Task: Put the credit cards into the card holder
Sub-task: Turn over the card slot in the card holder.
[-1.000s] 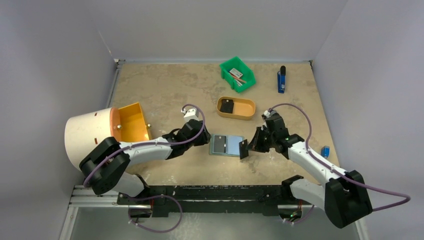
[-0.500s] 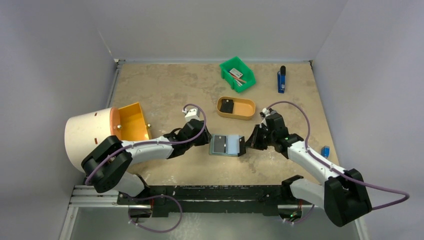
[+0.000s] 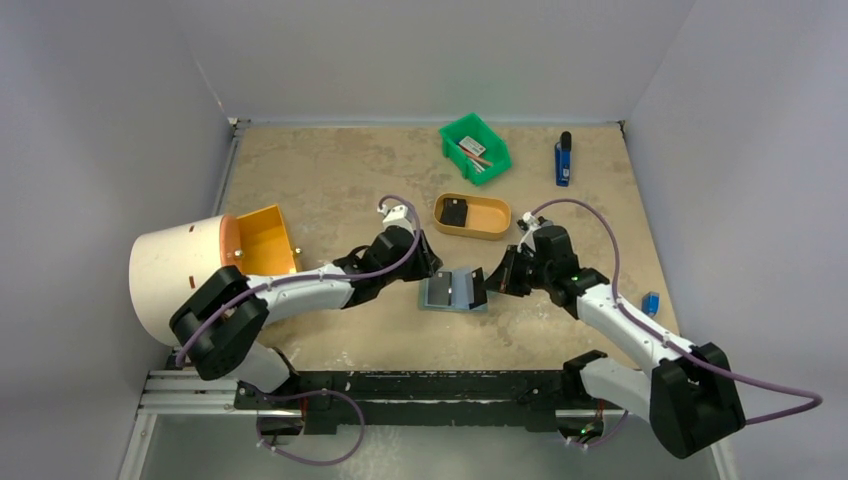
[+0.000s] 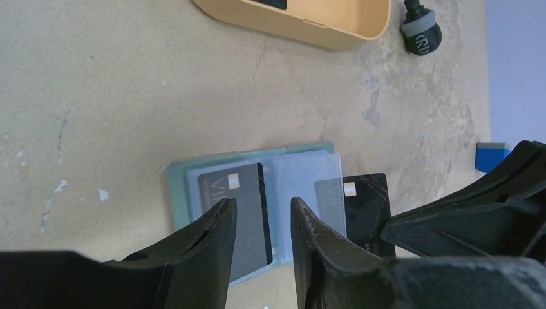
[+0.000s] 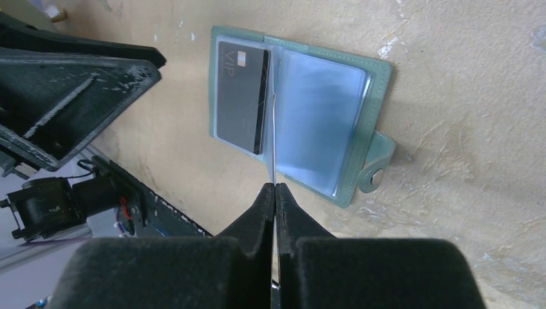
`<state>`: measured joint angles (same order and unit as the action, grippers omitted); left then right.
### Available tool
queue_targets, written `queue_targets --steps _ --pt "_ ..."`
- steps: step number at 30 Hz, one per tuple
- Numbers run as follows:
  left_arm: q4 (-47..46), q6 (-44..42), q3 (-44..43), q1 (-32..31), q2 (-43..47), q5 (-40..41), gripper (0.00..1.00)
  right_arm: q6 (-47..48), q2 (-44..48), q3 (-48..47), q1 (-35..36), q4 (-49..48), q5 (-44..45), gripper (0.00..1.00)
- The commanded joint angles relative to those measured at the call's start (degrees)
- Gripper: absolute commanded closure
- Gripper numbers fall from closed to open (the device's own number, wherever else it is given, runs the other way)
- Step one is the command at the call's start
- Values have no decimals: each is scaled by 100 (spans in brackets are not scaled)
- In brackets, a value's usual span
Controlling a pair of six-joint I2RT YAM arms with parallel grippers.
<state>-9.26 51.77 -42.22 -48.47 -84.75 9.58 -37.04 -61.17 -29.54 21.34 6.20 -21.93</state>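
Observation:
The card holder [image 3: 450, 291] lies open on the table, pale blue pockets up, snap tab [image 5: 378, 175] on its outer edge. One black credit card [image 4: 233, 196] sits in a pocket. My right gripper [image 5: 275, 187] is shut on a second credit card [image 4: 362, 205], seen edge-on in the right wrist view; its far end is under the translucent pocket flap [image 4: 308, 183]. My left gripper [image 4: 261, 203] hovers open by the holder's back left corner, nothing between its fingers [image 4: 216, 238]. A third credit card [image 3: 455, 212] lies in the tan tray [image 3: 492, 222].
A green bin [image 3: 475, 147] and a blue tool [image 3: 563, 158] stand at the back. A white cylinder with an orange box [image 3: 262, 243] is at the left. A black knob [image 4: 420, 35] lies near the tray, a small blue block [image 3: 651, 301] at the right edge.
My right gripper carried its card leftward until the card's end slid into the holder. My left gripper moved right and forward, closer over the holder.

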Motion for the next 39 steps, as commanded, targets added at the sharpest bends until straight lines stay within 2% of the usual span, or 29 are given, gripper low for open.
queue_targets --steps 1,6,33,39 --pt "-339 -108 -269 -46 -267 -510 64 -23 -92 -141 12 -375 -324 100" --pt "-362 -82 -282 -55 -392 -598 64 -48 -188 -153 81 -592 -586 100" --pt "-240 -165 -414 -55 -548 -670 64 32 -1012 -391 414 -989 -577 100" --pt "233 -232 -414 -50 -205 -89 64 28 -1049 -470 431 -996 -593 100"
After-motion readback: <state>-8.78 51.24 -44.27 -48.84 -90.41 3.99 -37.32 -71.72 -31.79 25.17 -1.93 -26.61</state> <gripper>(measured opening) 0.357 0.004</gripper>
